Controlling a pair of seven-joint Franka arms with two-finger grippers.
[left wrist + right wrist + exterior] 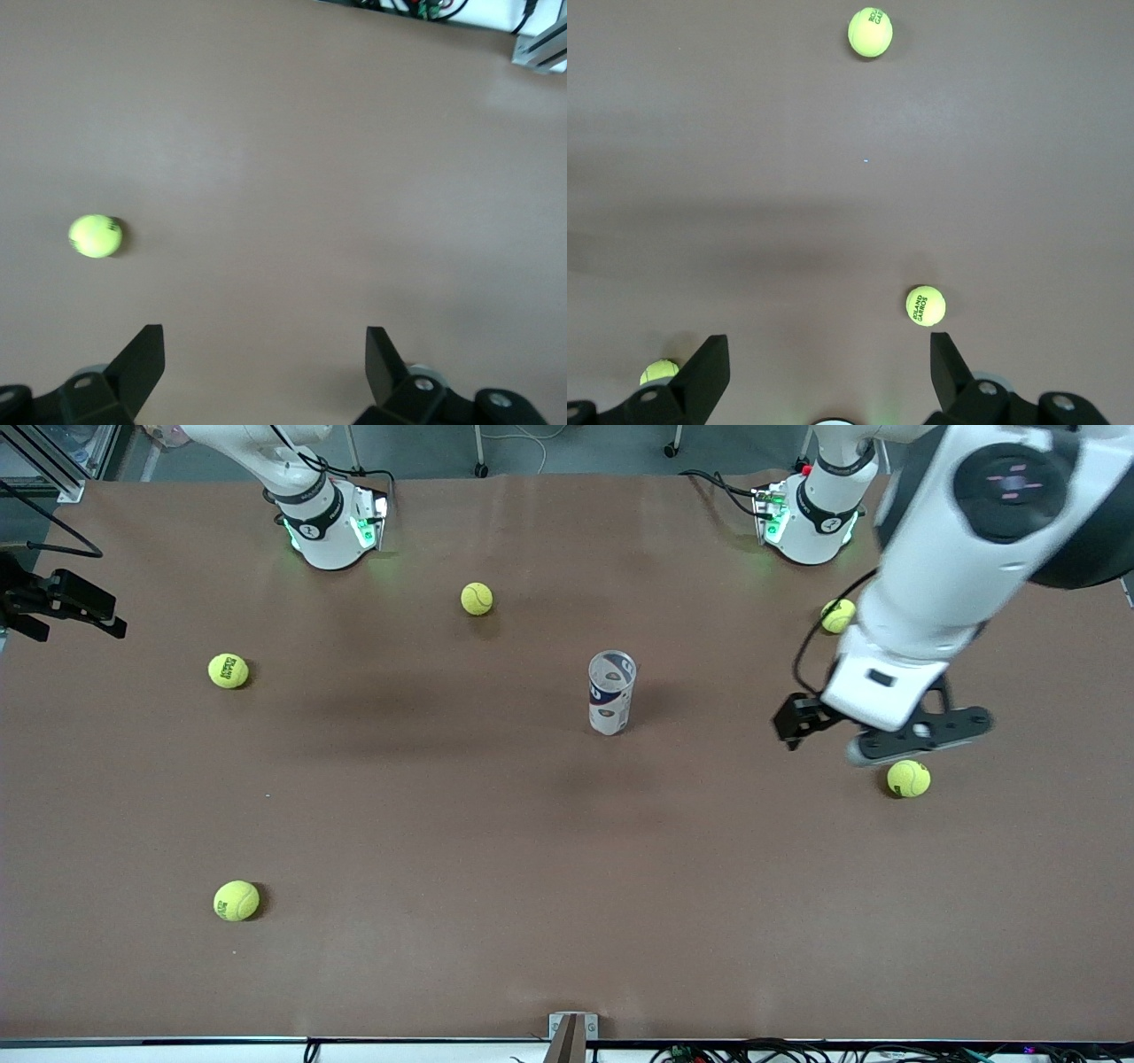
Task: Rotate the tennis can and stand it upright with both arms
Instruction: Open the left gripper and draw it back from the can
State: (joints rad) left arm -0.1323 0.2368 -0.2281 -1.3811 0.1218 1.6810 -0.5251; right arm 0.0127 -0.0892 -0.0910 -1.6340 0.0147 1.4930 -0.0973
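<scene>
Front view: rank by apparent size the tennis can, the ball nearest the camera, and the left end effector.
1. Left end effector, up in the air and closer to the camera, so it looks oversized.
2. Tennis can, standing upright.
3. Ball nearest the camera.

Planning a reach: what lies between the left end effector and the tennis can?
Nothing: in the front view, only bare table separates the open left end effector from the upright tennis can.

tennis can (611, 692) unobstructed, balls well apart
</scene>
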